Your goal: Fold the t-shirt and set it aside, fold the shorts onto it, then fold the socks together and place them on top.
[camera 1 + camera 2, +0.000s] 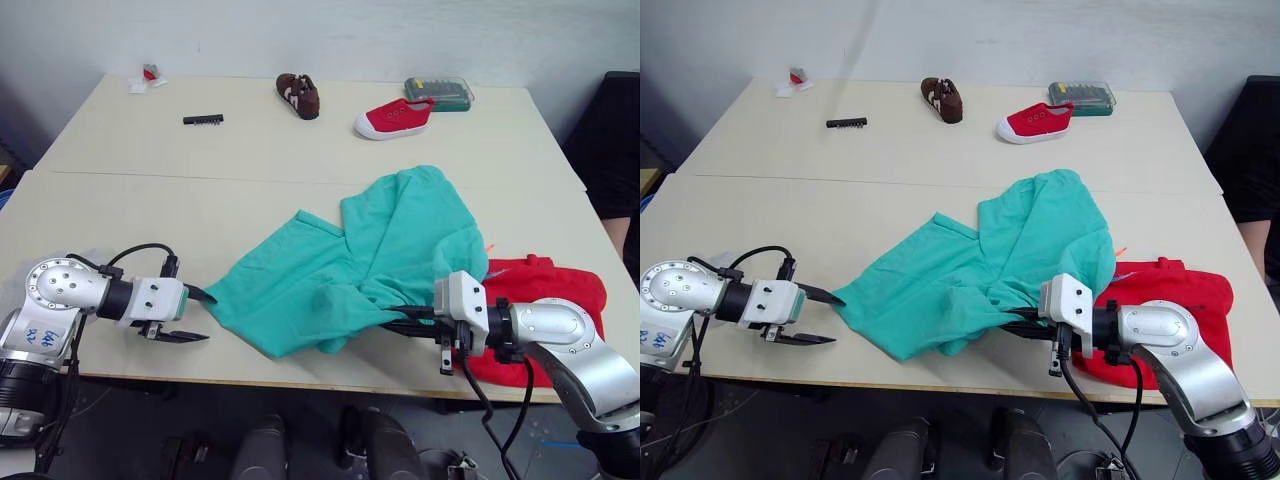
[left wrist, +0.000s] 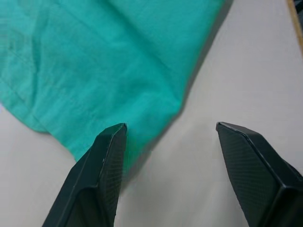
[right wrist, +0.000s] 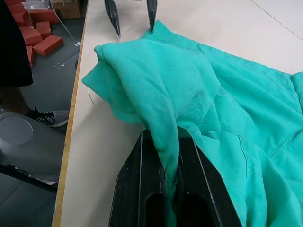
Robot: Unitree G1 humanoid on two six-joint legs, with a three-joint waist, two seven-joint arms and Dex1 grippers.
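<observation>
The teal shorts lie crumpled and spread across the middle of the front table. My right gripper is shut on a bunched fold at their near edge, and the cloth rises between its fingers in the right wrist view. At the shorts' left corner my left gripper stands open; one finger touches the hem and the other rests over bare table. The red t-shirt lies folded at the front right, behind my right arm. The socks are at the front left, partly hidden behind my left arm.
On the far table sit a red shoe, a brown shoe, a green case, a black strip and a small red-and-white item. A person in black stands at the right edge.
</observation>
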